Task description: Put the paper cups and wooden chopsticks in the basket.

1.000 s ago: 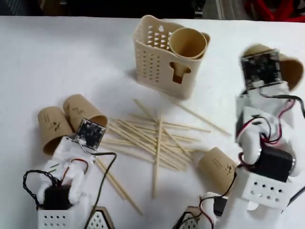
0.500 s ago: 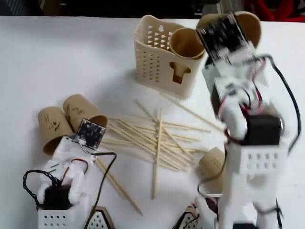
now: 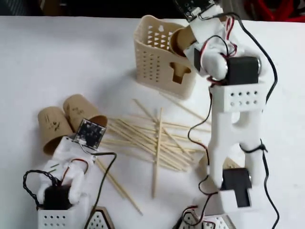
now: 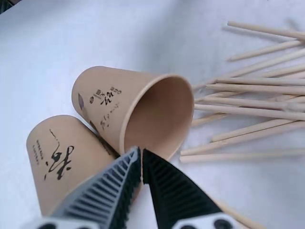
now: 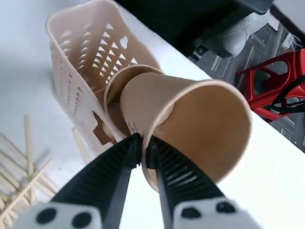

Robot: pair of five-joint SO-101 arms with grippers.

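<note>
While pinching rim wall of paper cup in right tool, holds it tilted above basket, base at nested cup mouth. Light, thin, crushable: squeeze gently at rim. Left tool pressed together, empty, beside two cups lying on worktop.

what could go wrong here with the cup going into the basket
1. The right hand pinches the held cup only by its thin rim, with the cup tilted, so it could slip or crumple.
2. Its base meets the cup in the basket at an angle, so it may jam or slide off outside instead of nesting.
3. Pushing harder might shove or tip the basket.
</note>
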